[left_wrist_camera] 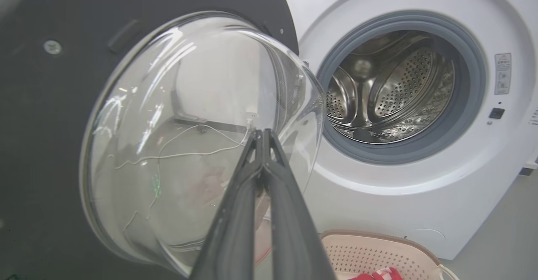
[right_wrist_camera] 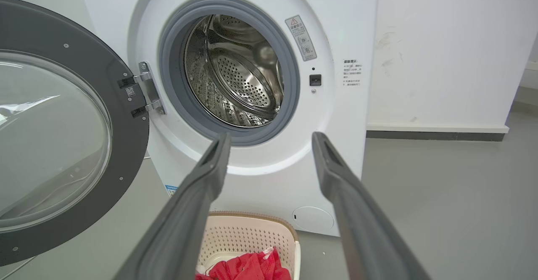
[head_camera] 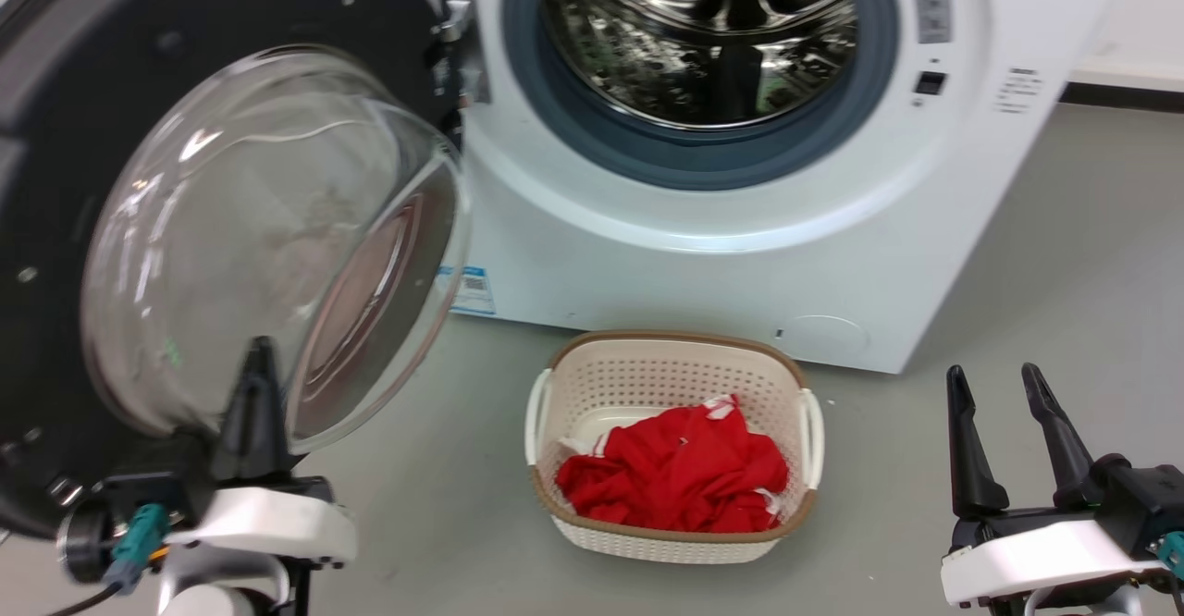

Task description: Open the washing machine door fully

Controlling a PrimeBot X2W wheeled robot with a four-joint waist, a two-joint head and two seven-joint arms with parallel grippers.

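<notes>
Washing machine door [head_camera: 231, 227] hangs wide open. Left gripper [head_camera: 260, 346] right at its glass, fingers [left_wrist_camera: 235, 212] squeezed together on nothing; right gripper [head_camera: 992, 372] well off to the door's right, spread, empty.

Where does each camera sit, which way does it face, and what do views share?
Head view: on the robot's head, facing forward and down at the washing machine door and basket; left gripper lower left, right gripper lower right.
Left wrist view: on the left wrist, looking along its shut fingers at the door's glass bowl.
Right wrist view: on the right wrist, looking between its spread fingers at the steel drum.
Shared: all three show the door, drum, basket and red cloth.
</notes>
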